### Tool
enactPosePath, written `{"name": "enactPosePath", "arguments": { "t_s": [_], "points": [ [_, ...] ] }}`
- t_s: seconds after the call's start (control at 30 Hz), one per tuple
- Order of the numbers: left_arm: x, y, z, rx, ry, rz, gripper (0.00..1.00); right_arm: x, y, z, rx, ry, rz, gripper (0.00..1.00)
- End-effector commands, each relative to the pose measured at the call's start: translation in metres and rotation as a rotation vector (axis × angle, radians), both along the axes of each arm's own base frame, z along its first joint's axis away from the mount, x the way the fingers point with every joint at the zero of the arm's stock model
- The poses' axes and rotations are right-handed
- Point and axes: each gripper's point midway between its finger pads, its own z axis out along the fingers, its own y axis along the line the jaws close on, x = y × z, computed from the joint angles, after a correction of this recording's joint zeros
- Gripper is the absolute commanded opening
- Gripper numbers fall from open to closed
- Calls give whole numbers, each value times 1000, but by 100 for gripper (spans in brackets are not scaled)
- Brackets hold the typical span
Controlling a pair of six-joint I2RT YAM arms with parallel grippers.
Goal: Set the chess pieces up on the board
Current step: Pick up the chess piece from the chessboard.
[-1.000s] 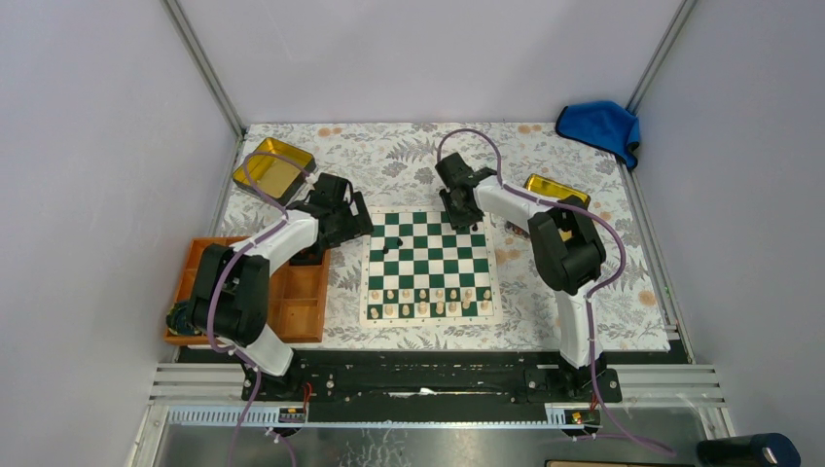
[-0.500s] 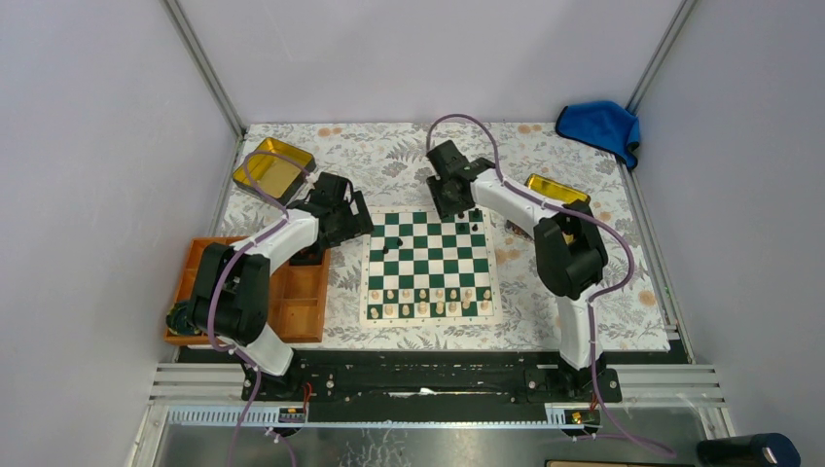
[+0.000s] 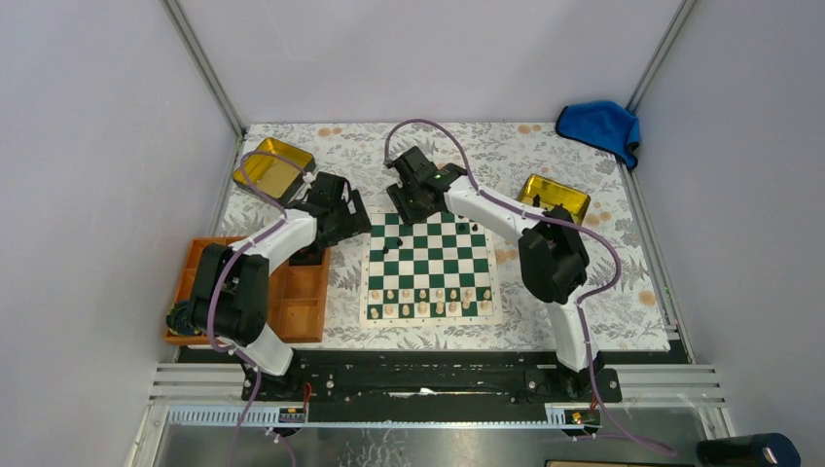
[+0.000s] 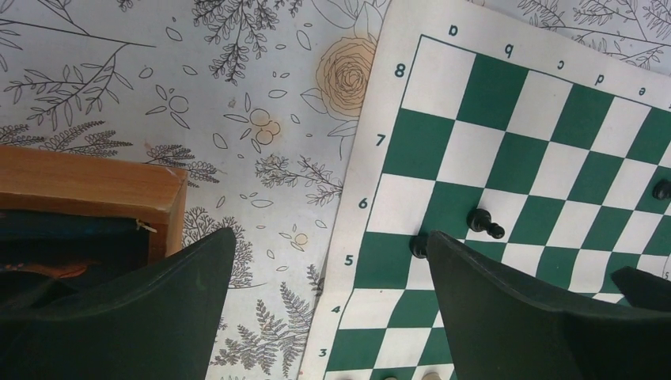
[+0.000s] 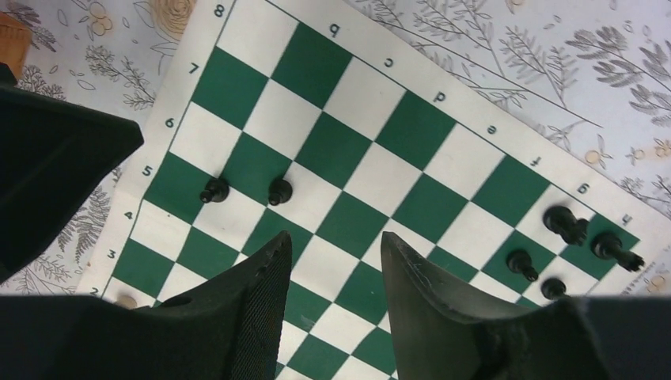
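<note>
Six black chess pieces (image 5: 279,190) are sitting on the board (image 5: 348,142) in the right wrist view. Two are sitting side by side near the numbered edge, around rows 5 and 6, and four are bunching near the corner by the letters g and h. The right gripper (image 5: 334,241) is hanging above the squares with its fingers (image 5: 253,309) spread apart and nothing between them. Seen from above, it is hovering over the far left part of the board.

The left gripper (image 4: 331,237) is also holding its fingers wide apart and gripping nothing. It is hovering over the flowered tablecloth beside the board, with one finger at the board's numbered edge, just beside two of the black pieces. A corner of the orange tray (image 4: 87,190) is showing next to it.

In the overhead view, cream pieces (image 3: 428,302) are standing in two rows along the near edge of the board. Two gold tins (image 3: 272,167) are lying on the tablecloth, one out past each far corner of the board. A blue rag (image 3: 598,126) is sitting at the far right corner of the tablecloth.
</note>
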Motion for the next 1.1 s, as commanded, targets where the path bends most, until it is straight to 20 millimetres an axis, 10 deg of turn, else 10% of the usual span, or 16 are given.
{"name": "enactPosePath", "arguments": {
  "t_s": [0.0, 1.07],
  "points": [
    [11, 3, 16, -9, -79, 25, 99, -4, 23, 0, 26, 16, 57, 52],
    [6, 2, 9, -23, -73, 21, 99, -14, 51, -45, 11, 103, 108, 42]
  ]
}}
